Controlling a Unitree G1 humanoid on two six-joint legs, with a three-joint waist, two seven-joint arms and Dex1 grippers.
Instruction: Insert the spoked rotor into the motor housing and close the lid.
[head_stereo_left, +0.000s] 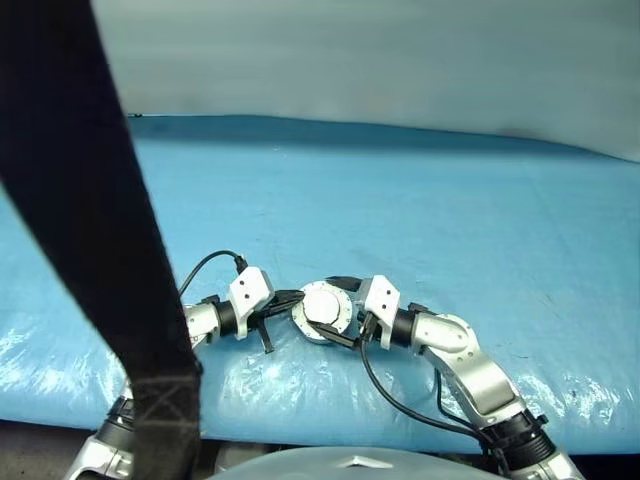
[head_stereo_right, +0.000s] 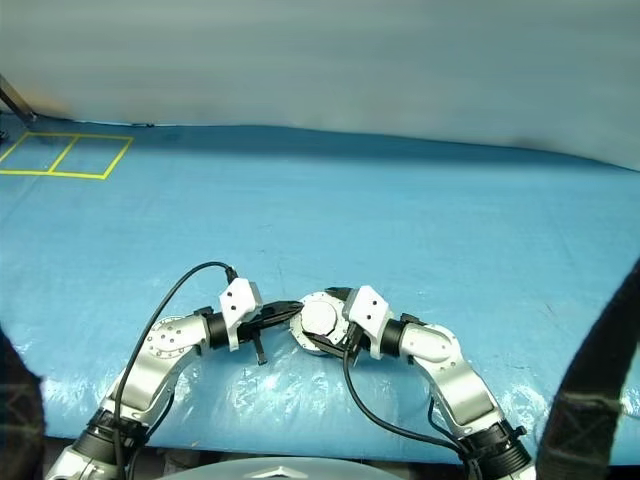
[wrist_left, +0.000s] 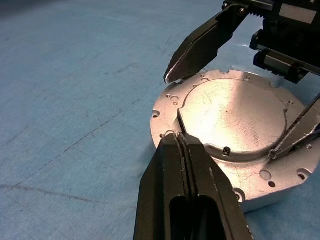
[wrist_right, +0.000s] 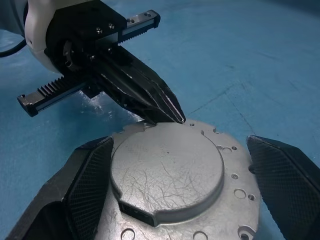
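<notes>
- One round silvery part, the motor housing (head_stereo_left: 322, 308), lies flat on the blue worktop (head_stereo_left: 450, 220) in the lower middle of the head views, between the two arms.
- Its upward face is plain scratched metal: a raised flat plate with a ring of small holes round it. No windings show on this face, so it seems to lie with its closed side up. Whether the spoked rotor is already inside cannot be told.
- In the head views, the left gripper (head_stereo_left: 293, 299) reaches in from the left side. Its fingers (wrist_left: 175, 170) are pressed together into one narrow point. That point sits at the housing's rim, by the step of the raised plate. It looks meant as a stop or prod, not as a grasp.
- The right gripper (head_stereo_left: 336, 312) comes in from the right side of the frame with its fingers (wrist_right: 87, 175) spread wide. One finger stands on each side of the housing, so the disc lies in the gap between them.
- Both fingers are close to the rim, but contact is not clear, and nothing is pinched.
- This looks like a straddle, made ready to close on the housing or just let off it. The shut left point would keep the disc from sliding away.
- My reading is that the housing is being positioned or turned, with seating the lid not yet confirmed.
</notes>
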